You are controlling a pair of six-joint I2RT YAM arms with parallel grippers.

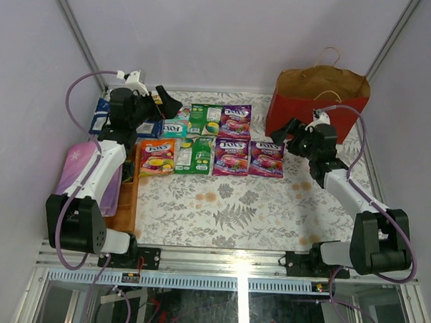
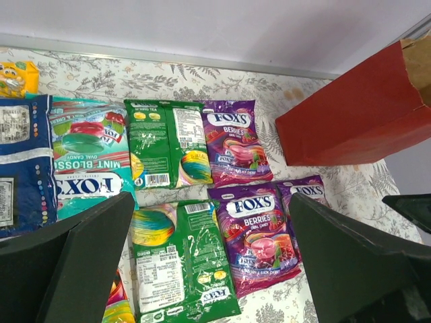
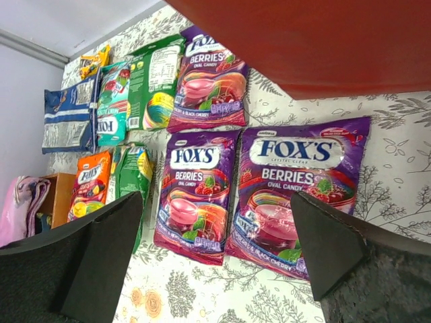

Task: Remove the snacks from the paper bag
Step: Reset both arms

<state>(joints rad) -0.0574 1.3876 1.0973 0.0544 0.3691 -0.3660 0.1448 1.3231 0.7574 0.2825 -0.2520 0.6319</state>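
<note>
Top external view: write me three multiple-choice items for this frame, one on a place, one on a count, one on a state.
1. Where does the paper bag stand on the table?
A. near left corner
B. far right corner
C. dead centre

2. How many purple packets lie on the table?
A. one
B. three
C. five

3. How is the right gripper?
A. open, holding nothing
B. shut on a packet
C. shut on the bag's handle

Answers:
1 B, the bag stands upright at the table's far edge, on the right.
2 B, one purple packet lies in the far row and two lie side by side in the near row.
3 A, it gapes wide above the purple packets with nothing in it.
</note>
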